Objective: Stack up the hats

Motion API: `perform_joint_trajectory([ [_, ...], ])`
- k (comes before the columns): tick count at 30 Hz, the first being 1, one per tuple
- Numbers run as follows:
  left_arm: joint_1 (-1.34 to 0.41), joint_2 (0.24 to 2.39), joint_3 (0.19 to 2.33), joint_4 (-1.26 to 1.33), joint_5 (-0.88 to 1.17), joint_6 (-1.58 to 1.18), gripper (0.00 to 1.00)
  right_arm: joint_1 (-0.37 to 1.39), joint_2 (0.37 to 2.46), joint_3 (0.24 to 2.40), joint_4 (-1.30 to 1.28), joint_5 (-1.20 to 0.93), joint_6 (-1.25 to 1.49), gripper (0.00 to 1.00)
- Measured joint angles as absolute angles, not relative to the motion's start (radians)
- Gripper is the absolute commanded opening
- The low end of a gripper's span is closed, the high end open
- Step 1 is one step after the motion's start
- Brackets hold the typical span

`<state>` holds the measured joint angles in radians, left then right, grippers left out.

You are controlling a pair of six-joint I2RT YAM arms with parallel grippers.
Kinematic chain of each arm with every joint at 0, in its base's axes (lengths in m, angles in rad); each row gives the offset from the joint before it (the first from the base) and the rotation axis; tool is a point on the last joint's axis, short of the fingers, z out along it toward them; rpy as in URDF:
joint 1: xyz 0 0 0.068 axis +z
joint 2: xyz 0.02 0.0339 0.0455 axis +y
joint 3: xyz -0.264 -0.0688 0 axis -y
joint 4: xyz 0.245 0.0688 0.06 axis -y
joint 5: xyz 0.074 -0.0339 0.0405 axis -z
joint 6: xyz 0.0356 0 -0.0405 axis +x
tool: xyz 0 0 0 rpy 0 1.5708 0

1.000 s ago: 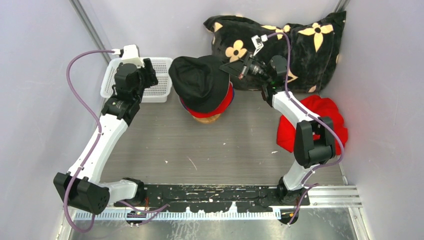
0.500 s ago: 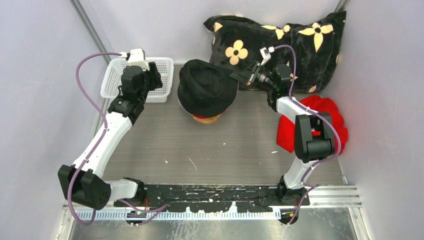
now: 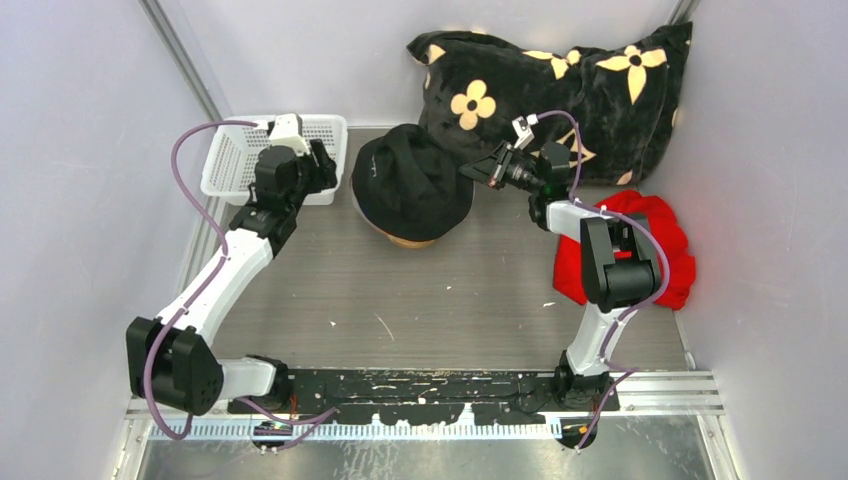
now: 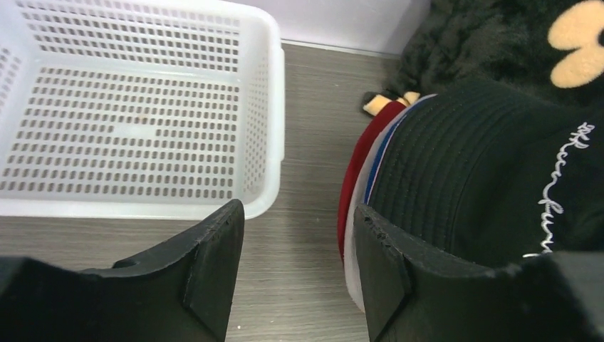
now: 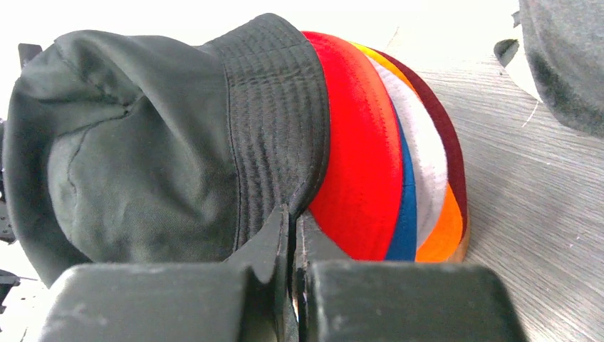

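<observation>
Jaws, right: I read the right gripper (image 5: 291,217) as closed, fingers pressed together at the brim of the black hat (image 5: 142,142). It appeared to pinch that brim, though the fingertips hid the actual contact.
Jaws, left: the left gripper (image 4: 298,217) stood apart and held nothing. One finger was near the white basket (image 4: 271,107) and the other was just short of the stack.
Stack location: the hats sat in one pile at the far middle of the table (image 3: 400,290), between the basket and the black flowered pillow (image 3: 560,90).
Stack order: the right wrist view showed the black hat outermost. Under it came the red hat (image 5: 356,142), blue hat (image 5: 407,214), pale grey hat (image 5: 427,157), orange hat (image 5: 441,228) and maroon hat (image 5: 454,157).
Done: I counted all six hats nested in the pile and saw none lying loose elsewhere.
Left: I judged that only releasing the brim and backing both arms away remained.
Change, black hat: one second earlier it sat skewed to the left, with the red brim exposed along the near right. At this moment it covered the pile, and no red showed from above.
Change, arms: the left gripper had moved only a little and was still at the basket's edge beside the stack. The right gripper had drawn nearer along the pillow's edge.
</observation>
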<state>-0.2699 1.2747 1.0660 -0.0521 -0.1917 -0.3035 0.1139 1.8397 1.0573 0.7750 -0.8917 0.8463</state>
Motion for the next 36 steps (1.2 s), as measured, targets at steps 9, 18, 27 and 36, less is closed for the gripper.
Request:
perform_joint_trajectory([
  [9, -0.270, 1.369, 1.042, 0.072, -0.027, -0.324, 0.61, 0.114, 1.864, 1.069, 0.762, -0.884, 0.833, 0.01],
  [18, -0.200, 1.514, 1.117, 0.216, 0.246, -0.448, 0.61, 0.114, 1.864, 1.079, 0.754, -0.884, 0.833, 0.01],
  [27, -0.123, 1.588, 1.158, 0.323, 0.439, -0.581, 0.60, 0.114, 1.867, 1.091, 0.753, -0.884, 0.833, 0.01],
  [36, -0.097, 1.680, 1.161, 0.454, 0.632, -0.728, 0.58, 0.114, 1.874, 1.105, 0.752, -0.884, 0.833, 0.01],
])
